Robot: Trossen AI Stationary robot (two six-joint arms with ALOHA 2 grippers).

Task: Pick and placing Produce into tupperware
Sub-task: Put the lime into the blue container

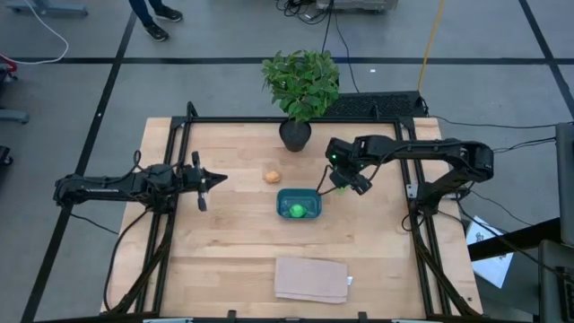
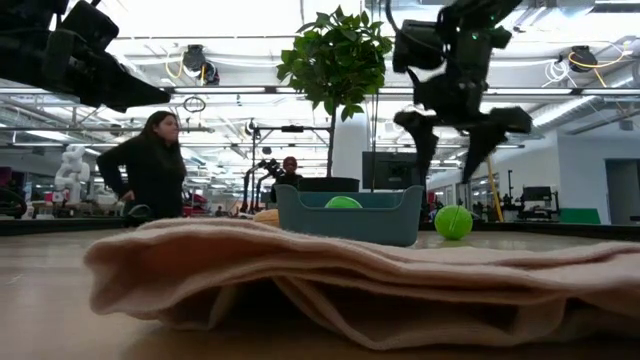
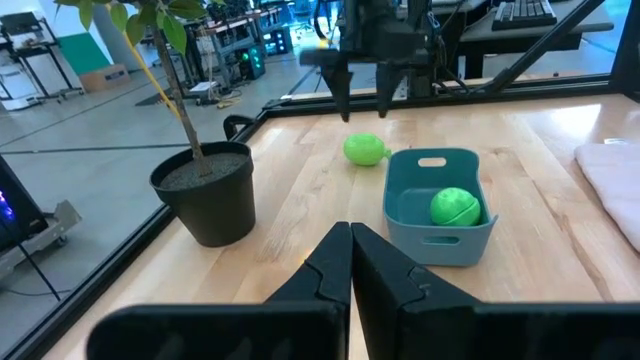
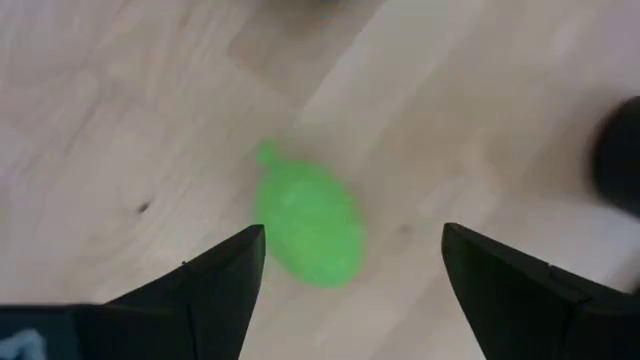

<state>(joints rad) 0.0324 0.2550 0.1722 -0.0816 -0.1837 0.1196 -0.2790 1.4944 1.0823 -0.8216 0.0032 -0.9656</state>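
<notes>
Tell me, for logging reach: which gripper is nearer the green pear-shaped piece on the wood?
Right. The open right gripper hovers directly above the green pear-shaped piece; the shut left gripper waits across the table.

A leafy potted plant [image 1: 300,90] stands at the table's [image 1: 215,260] far edge, a tan pad [image 1: 310,279] near its front

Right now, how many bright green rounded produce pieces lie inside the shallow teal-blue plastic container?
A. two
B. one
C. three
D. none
B: one green piece sits in the teal container; the other green piece lies on the table beside it, below the open right gripper.
</notes>
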